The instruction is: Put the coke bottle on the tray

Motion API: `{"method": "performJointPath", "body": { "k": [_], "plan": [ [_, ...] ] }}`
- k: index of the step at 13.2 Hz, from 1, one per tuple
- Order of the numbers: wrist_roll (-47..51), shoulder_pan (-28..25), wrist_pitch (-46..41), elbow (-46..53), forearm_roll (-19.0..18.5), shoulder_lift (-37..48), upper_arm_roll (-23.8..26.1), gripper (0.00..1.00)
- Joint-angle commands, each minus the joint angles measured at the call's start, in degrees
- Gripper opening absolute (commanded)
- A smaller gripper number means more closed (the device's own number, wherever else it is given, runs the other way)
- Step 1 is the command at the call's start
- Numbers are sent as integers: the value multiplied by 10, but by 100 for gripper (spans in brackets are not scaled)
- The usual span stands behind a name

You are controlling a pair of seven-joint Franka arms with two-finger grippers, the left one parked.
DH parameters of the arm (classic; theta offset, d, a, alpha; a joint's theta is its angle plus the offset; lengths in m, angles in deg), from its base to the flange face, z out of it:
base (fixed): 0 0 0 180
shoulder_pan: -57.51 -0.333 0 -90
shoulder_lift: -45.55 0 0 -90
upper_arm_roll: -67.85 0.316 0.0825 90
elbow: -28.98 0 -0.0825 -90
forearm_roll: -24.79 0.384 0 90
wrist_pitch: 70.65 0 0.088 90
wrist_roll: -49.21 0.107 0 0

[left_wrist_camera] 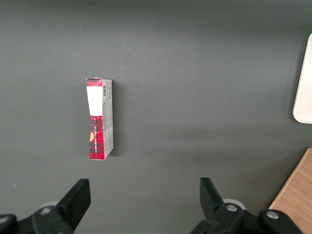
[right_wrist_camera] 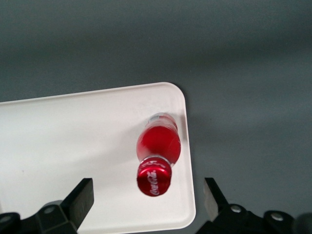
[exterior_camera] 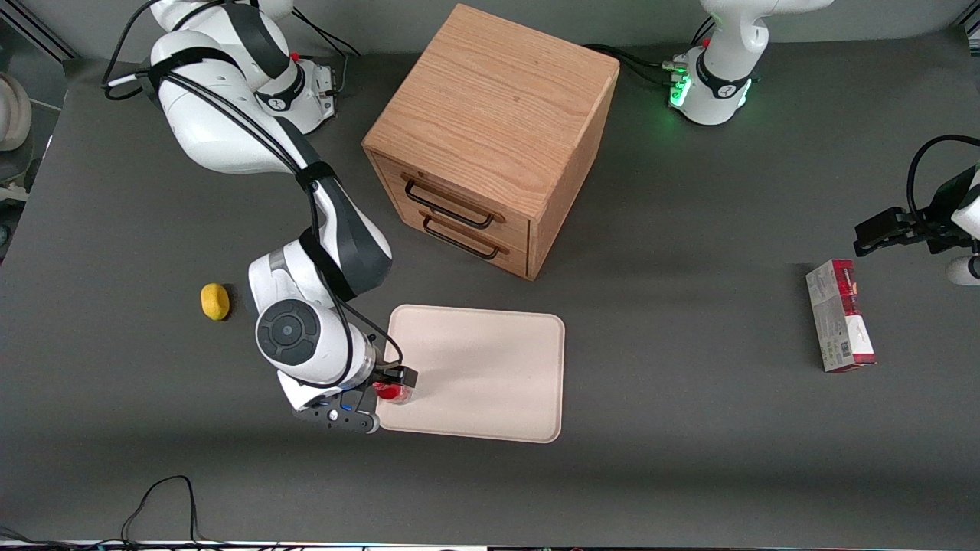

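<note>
The coke bottle (exterior_camera: 392,392) is small and red with a red cap, and it stands upright on the tray (exterior_camera: 490,367), a pale cream-pink tray with a low rim. It stands close to the tray's corner nearest the working arm and the front camera. In the right wrist view the bottle (right_wrist_camera: 157,153) is seen from above on the tray (right_wrist_camera: 73,141). My right gripper (exterior_camera: 383,398) hovers over the bottle. The gripper (right_wrist_camera: 147,202) is open, with its fingers wide apart on either side of the cap and touching nothing.
A wooden drawer cabinet (exterior_camera: 490,145) stands farther from the front camera than the tray. A yellow lemon-like object (exterior_camera: 215,301) lies beside the working arm. A red-and-grey carton (exterior_camera: 840,314) lies toward the parked arm's end, and also shows in the left wrist view (left_wrist_camera: 100,119).
</note>
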Motion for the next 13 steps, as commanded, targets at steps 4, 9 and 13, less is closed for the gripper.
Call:
{"method": "performJointPath", "body": {
  "k": [4,9,13],
  "plan": [
    [-40,23,-87,-3,-8,49,3,100],
    [-164,98,-71,-313,27,293,1,100],
    [-323,131,-45,-539,76,528,-57,100]
  ]
}}
